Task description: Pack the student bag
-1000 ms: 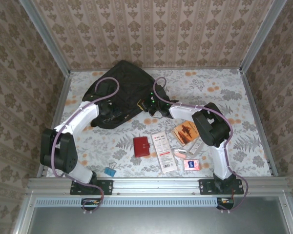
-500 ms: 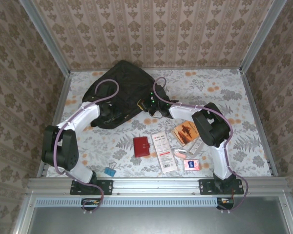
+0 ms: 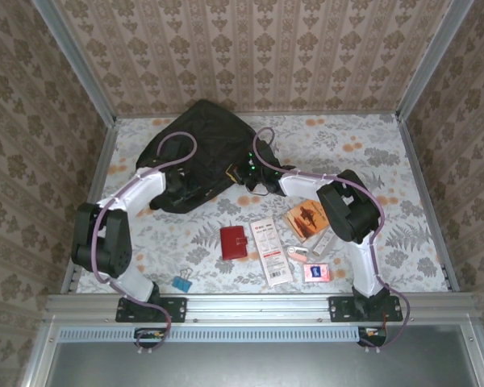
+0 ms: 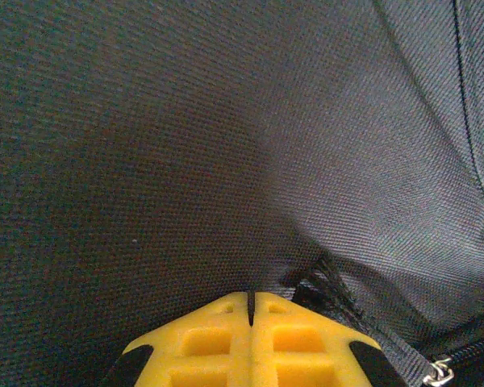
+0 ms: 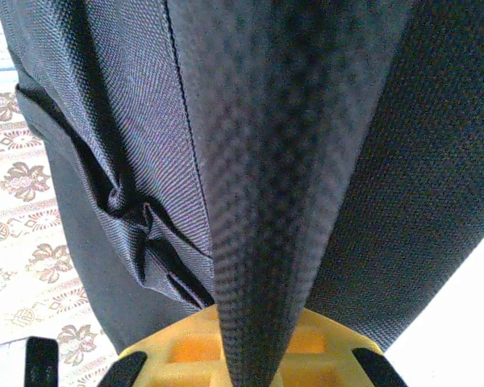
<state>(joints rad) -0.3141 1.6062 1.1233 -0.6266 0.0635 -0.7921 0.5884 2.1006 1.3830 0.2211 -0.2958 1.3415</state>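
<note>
The student bag (image 3: 206, 145), black and soft, lies at the back left of the table. My left gripper (image 3: 182, 187) presses into its near left edge. In the left wrist view the yellow fingers (image 4: 202, 339) are closed together at the gripper's tip (image 4: 250, 297), pinching the woven black fabric (image 4: 185, 145), which puckers just to the right. My right gripper (image 3: 244, 174) is at the bag's near right corner. In the right wrist view it (image 5: 254, 326) is shut on a raised fold of bag fabric (image 5: 274, 161) running between its pads.
Near the front lie a red wallet (image 3: 233, 242), a long white packet (image 3: 271, 251), an orange-brown booklet (image 3: 306, 218), a small pink card (image 3: 316, 272) and a blue binder clip (image 3: 181, 284). Patterned walls and metal rails (image 3: 97, 177) enclose the table.
The left arm's elbow has drifted slightly inward and its forearm has settled against the bag's edge. The right arm and the loose items have stayed put.
</note>
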